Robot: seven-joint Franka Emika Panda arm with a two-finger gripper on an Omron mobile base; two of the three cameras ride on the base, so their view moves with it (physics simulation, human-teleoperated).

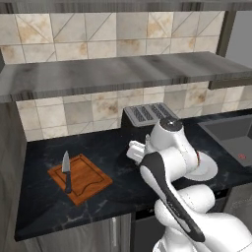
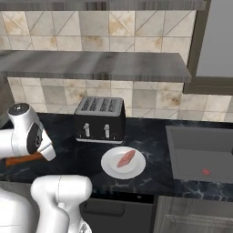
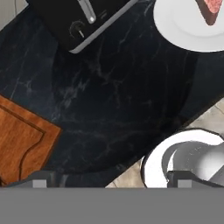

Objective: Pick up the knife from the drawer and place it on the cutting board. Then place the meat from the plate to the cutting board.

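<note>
The knife (image 1: 66, 170), with a black handle and a pale blade, lies on the reddish-brown cutting board (image 1: 79, 178) at the left of the dark counter. A corner of the cutting board (image 3: 22, 138) is at the left of the hand view. The meat (image 2: 126, 158), a pink strip, rests on the white plate (image 2: 136, 170) in front of the toaster; the meat (image 3: 211, 8) and the plate (image 3: 183, 30) are also at the hand view's top right. My gripper (image 3: 111, 180) hangs open over bare counter between board and plate, holding nothing. The drawer is below the counter, under the plate.
A black toaster (image 2: 100, 118) stands at the back of the counter, close behind the plate. A dark sink (image 2: 200, 152) with a small red thing (image 2: 206, 172) in it lies to the right. A grey shelf (image 1: 123, 74) juts out above the counter.
</note>
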